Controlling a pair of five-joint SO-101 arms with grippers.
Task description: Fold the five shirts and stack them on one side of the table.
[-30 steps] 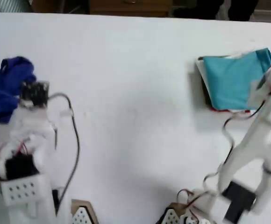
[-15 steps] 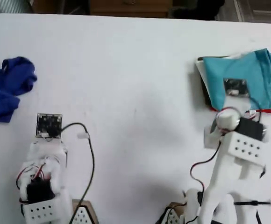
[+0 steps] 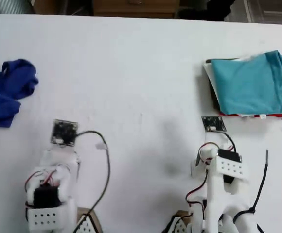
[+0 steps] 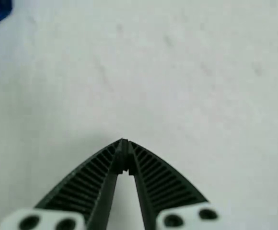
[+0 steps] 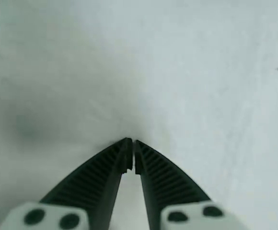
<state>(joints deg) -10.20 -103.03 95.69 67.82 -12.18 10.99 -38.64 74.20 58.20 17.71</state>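
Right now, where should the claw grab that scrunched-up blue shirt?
Probably the raised, bunched lump at the far right corner of the blue shirt, coming in from the right over the white table. The cloth stands up in folds there, so the left claw, shut at the moment, could open and pinch fabric instead of scraping at a flat edge.

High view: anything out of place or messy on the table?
The blue shirt lies crumpled and unfolded at the left edge of the table, far from the folded stack on the right. In the stack, the teal top shirt is bunched along its right side, with lower layers peeking out unevenly.
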